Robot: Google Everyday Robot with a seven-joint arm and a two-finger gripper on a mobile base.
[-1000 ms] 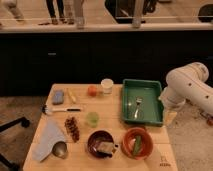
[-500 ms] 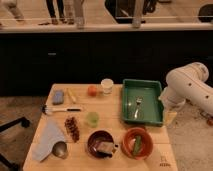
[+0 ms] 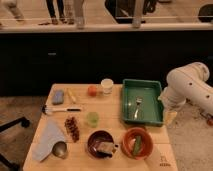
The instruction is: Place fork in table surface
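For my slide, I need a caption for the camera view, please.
A fork lies in the green tray on the table surface; the gripper hangs beside the tray's right edge.

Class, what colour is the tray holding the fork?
Green tray, best in the camera view; the gripper hangs beside its right edge.

Dim, warm light from above; the far background is dark, the table [image 3: 114, 131] brighter. Everything is soft and blurred, with the gripper [image 3: 170, 116] at the table's right edge indistinct.
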